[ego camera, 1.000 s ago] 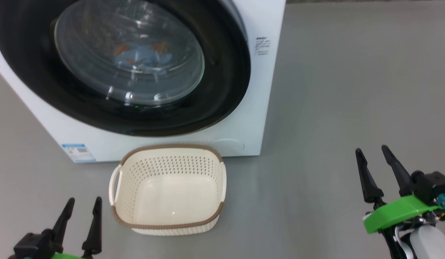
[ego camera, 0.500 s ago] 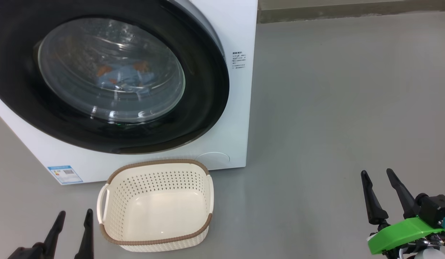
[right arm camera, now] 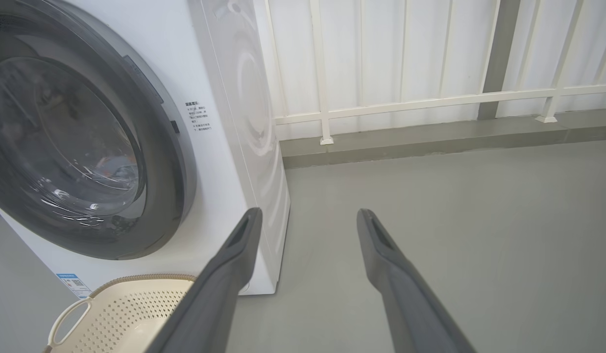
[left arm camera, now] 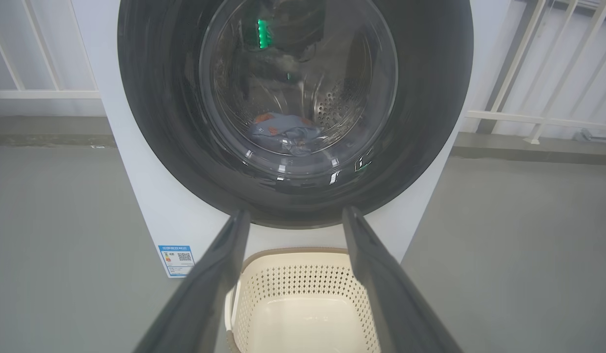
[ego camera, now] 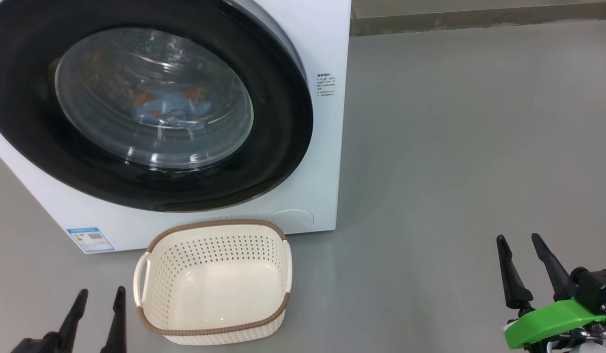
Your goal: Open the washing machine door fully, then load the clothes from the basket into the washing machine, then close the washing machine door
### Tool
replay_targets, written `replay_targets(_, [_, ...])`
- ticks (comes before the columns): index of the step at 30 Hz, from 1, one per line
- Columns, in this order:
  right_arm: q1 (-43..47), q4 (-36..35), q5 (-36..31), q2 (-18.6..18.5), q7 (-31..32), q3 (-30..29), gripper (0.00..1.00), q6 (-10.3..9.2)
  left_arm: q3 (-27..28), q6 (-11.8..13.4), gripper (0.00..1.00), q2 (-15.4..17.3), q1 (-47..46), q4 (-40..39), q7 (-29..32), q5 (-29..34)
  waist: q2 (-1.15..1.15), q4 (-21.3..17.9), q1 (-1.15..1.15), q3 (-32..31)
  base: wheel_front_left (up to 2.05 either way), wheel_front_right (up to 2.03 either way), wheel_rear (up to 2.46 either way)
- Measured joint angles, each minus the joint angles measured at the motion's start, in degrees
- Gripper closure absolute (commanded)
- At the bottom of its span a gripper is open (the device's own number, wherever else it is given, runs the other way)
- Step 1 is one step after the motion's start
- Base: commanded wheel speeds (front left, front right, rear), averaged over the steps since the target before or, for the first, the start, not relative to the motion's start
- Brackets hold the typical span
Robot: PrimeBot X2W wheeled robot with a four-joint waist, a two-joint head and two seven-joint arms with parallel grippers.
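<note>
The white washing machine [ego camera: 327,44] stands at the upper left with its black-rimmed round door [ego camera: 278,147] closed flat against the front. Through the glass I see the light blue clothes [ego camera: 173,105] with orange-brown prints lying in the drum, also clothes [left arm camera: 283,135] in the left wrist view. The cream basket [ego camera: 214,282] sits on the floor before the machine with nothing inside. My left gripper [ego camera: 99,301] hangs open left of the basket, holding nothing. My right gripper [ego camera: 521,247] is open far to the right over bare floor.
Grey floor [ego camera: 454,147] stretches right of the machine. A white railing [right arm camera: 405,100] and a low kerb run behind it. A blue label sticker [ego camera: 89,239] is on the machine's lower left front.
The head camera has tilted up since a second ago, so the machine and basket sit lower and further left in view. Both grippers stay open; the basket, door and clothes have not moved.
</note>
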Motion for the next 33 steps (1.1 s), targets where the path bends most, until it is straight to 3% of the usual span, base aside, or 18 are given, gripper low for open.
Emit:
replay_targets(14, [0.0, -0.5, -0.2, 0.3, 0.0, 0.3, 0.00, 0.00, 0.1, 0.0, 0.00, 0.2, 0.0, 0.0, 0.0, 0.4, 0.00, -0.1, 0.00, 0.6, 0.00, 0.00, 0.00])
replay_targets(15, [0.0, -0.6, -0.2, 0.3, 0.0, 0.3, 1.00, 0.00, 0.0, 0.0, 1.00, 0.4, 0.0, 0.0, 0.0, 0.4, 0.00, -0.1, 0.00, 0.6, 0.00, 0.00, 0.00])
replay_targets(22, [2.4, 4.1, 0.2, 3.4, 0.3, 0.8, 1.00, 0.00, -1.0, 0.0, 1.00, -3.6, 1.8, 3.8, 0.4, 0.1, 0.00, -0.1, 0.00, 0.6, 0.00, 0.00, 0.00])
replay_targets(33, [2.6, 3.9, 5.6, 3.7, 2.1, 0.2, 1.00, 0.00, -0.6, 0.0, 1.00, -4.1, 2.0, 3.7, 2.1, -5.6, 0.00, 0.2, 0.02, 0.6, 0.00, 0.00, 0.00])
